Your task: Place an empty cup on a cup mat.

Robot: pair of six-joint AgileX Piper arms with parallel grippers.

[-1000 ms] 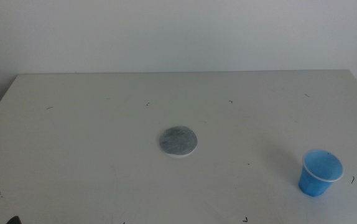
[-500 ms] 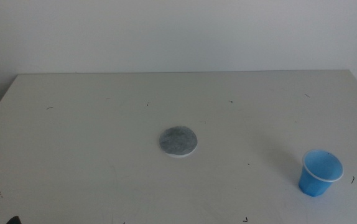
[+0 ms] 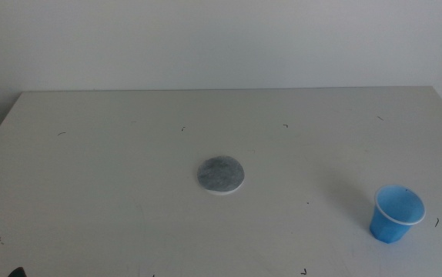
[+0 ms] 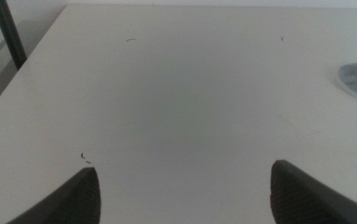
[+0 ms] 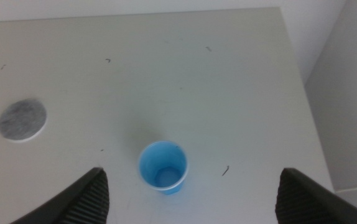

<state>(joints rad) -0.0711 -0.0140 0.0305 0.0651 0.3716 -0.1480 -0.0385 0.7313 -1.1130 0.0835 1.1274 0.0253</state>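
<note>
cup (image 3: 396,215) stood upright and empty near the table's (image 3: 113,169) right front corner, well apart from the mat (image 3: 221,175) at mid-table. right gripper (image 5: 191,193) hung above the cup, jaws wide, holding nothing. left gripper (image 4: 185,190) waited over bare table, jaws wide too.

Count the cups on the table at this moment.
1. The cup stands upright near the table's front right corner, well apart from the cup mat at the centre. Nothing in view could hide another.
</note>
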